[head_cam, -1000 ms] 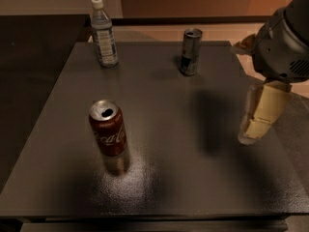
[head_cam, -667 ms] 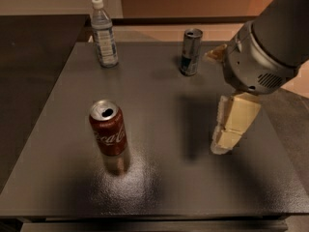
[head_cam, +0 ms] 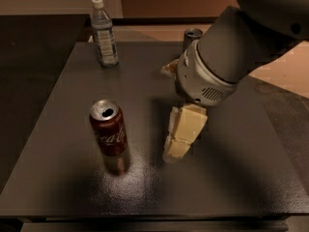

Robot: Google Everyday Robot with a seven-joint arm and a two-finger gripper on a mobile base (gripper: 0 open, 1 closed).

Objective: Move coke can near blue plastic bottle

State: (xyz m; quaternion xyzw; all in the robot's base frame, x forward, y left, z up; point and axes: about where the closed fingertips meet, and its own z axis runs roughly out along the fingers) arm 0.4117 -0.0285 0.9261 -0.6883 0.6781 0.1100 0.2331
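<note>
The coke can [head_cam: 108,128], red with white script and an open silver top, stands upright on the dark table [head_cam: 58,110], left of centre and towards the front. The blue plastic bottle [head_cam: 104,33], clear with a white cap and pale label, stands upright at the table's back left. My gripper [head_cam: 176,148] hangs from the big grey arm, low over the table, to the right of the coke can and apart from it. It holds nothing that I can see.
A slim dark and silver can [head_cam: 192,35] stands at the back of the table, mostly hidden behind my arm [head_cam: 217,66]. The table's front edge [head_cam: 145,217] runs well below the coke can. Floor lies beyond the right edge.
My arm and gripper have swung left and forward across the table, from the right edge to just right of the coke can. The cans and the bottle have not moved.
</note>
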